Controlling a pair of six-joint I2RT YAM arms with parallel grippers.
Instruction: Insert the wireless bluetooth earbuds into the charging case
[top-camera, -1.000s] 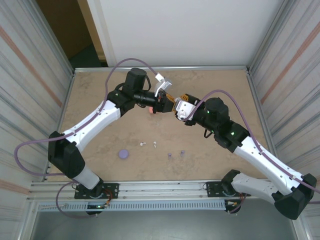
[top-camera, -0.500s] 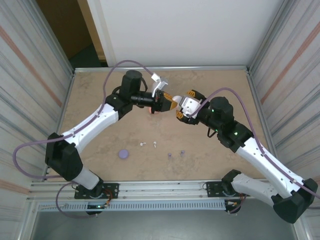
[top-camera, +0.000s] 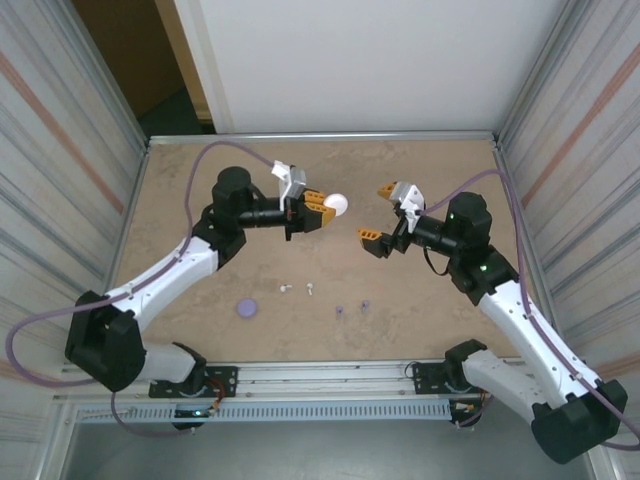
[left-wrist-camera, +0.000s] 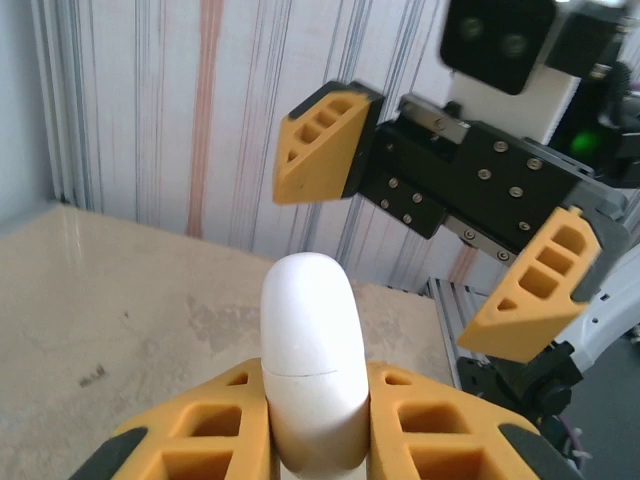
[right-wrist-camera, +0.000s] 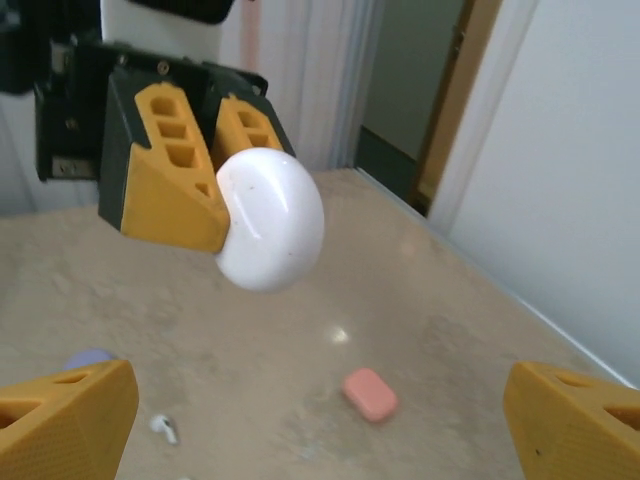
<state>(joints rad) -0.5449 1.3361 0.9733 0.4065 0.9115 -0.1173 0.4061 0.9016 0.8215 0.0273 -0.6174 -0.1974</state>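
While the left gripper (top-camera: 322, 208) clamps shut on the white charging case (top-camera: 337, 205) and holds it aloft, the right gripper (top-camera: 376, 214) faces that case from just beside it, jaws spread wide & empty. This is prob. a mid-air presentation so the free arm can work the lid.

Top cam: two white earbuds (top-camera: 285, 289) and two purple earbuds (top-camera: 340, 311) lie loose on the beige, stone-look table (top-camera: 450, 170), nearer the arm bases than the white case. A round purple case (top-camera: 246, 308) sits well apart from it.

Left wrist cam: the white case is smooth, glossy & egg-shaped. A thin lid seam crosses it and the lid is shut. It is pinched base-first betw. ribbed orange fingers (left-wrist-camera: 200, 440).

Right wrist cam: below the white case, a matte pink case (right-wrist-camera: 370, 394) w/ rounded corners lies flat on the table. Judged: insertion not begun.
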